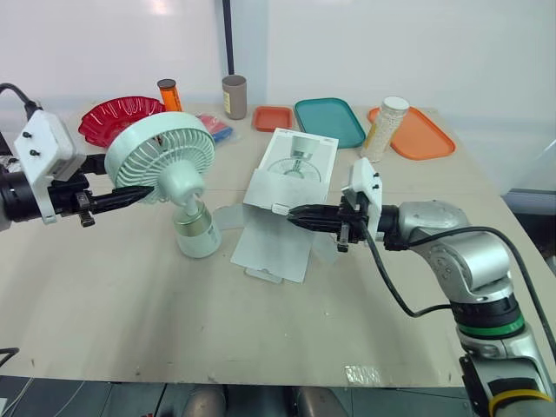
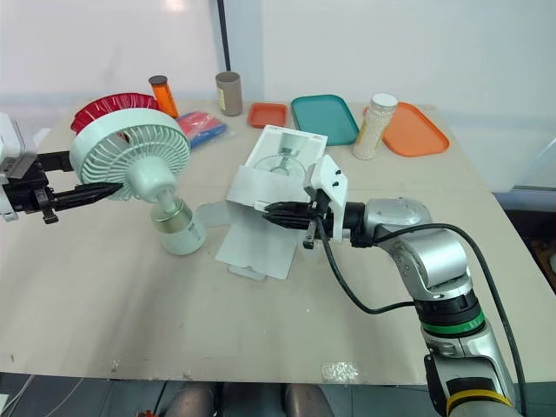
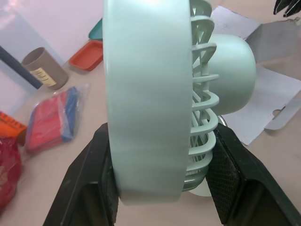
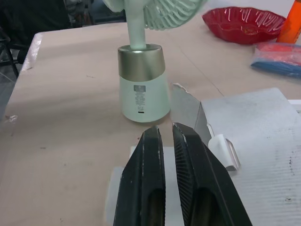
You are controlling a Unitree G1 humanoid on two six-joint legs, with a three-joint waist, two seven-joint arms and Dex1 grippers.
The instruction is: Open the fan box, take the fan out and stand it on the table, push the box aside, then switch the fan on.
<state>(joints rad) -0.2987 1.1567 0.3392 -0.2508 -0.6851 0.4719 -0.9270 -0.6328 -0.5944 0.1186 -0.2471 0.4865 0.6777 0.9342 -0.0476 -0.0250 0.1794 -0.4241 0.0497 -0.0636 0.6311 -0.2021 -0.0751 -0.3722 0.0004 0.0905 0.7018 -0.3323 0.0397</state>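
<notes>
**Table, contents from 9 o'clock to 3 o'clock.**

1. Left gripper. Reaches in from 9 o'clock. It is clamped on the fan's head, one finger on the front of the grille ring and one behind it.
2. Fan. Pale green with a gold-banded base. It is out of the box and upright, and the base appears set on the table at the near left of centre. The head faces roughly 11 o'clock.
3. Fan box. Lies flat at the table's centre, just beside the fan at its 3 o'clock. The flaps are splayed open toward the near edge. Its long axis runs roughly 1 to 7 o'clock.
4. Right gripper. Comes in from 3 o'clock with its fingers pointing to 9 o'clock, low over the box's middle. The fingers are drawn almost together with a thin slit between them, holding nothing.
5. Far edge, at 12 o'clock: red bowl, orange bottle, teal tray, orange tray.

**Judgement.** The box looks due for pushing aside, and the right arm is the nearer one. Its fingers lie across the box's long axis. The fan stands at the box's 9 o'clock, so a shove along the finger line risks hitting the fan's base. Pushing toward 12 or 3 o'clock looks safer.
</notes>
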